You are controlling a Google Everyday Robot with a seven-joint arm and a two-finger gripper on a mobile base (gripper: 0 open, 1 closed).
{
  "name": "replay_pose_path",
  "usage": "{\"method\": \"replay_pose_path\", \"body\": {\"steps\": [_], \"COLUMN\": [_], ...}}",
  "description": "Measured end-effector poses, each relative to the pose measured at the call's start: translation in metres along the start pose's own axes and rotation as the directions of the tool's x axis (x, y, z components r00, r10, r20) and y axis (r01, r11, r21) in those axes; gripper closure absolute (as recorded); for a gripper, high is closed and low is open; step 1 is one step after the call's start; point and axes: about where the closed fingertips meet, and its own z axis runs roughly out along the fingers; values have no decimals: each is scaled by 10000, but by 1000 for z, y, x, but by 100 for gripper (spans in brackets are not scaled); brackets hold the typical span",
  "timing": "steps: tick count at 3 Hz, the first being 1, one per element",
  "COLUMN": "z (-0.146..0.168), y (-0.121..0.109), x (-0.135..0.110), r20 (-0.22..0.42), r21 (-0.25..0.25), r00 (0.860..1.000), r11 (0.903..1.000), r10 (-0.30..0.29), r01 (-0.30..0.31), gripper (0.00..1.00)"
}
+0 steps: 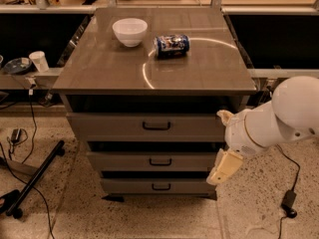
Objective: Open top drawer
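Three drawer fronts stand to the left of the gripper (225, 166), which hangs beside the cabinet's right edge; it is spread wide open. The top drawer (156, 126), the widest, is just up-left of it. Farther up-left, on the cabinet top (199, 68), sit an empty white bowl (129, 31) and a blue can (172, 46) lying on its side. Below is a speckled floor (249, 218).

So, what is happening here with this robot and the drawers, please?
The white robot arm's end effector hangs at the right side of the grey-brown cabinet, beside the lower drawer fronts. It is apart from the dark loop handle of the wide top drawer, so the pull has not yet begun. A white bowl and a blue can on its side sit on top.
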Motion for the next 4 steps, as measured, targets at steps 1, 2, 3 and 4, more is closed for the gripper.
{"method": "replay_pose_path", "body": {"steps": [1,2,3,4], "z": [7,20,20,27], "y": [-12,-38,-38,-32], "x": [-4,-11,-11,-6], "r20": [113,297,296,282], "r21": [-18,6,1,-161], "r00": [9999,9993,9993,9991], "r11": [10000,9997,9997,9994], "r10": [60,242,244,319], "r01": [-60,-242,-244,-314], "gripper": [0,0,0,0]}}
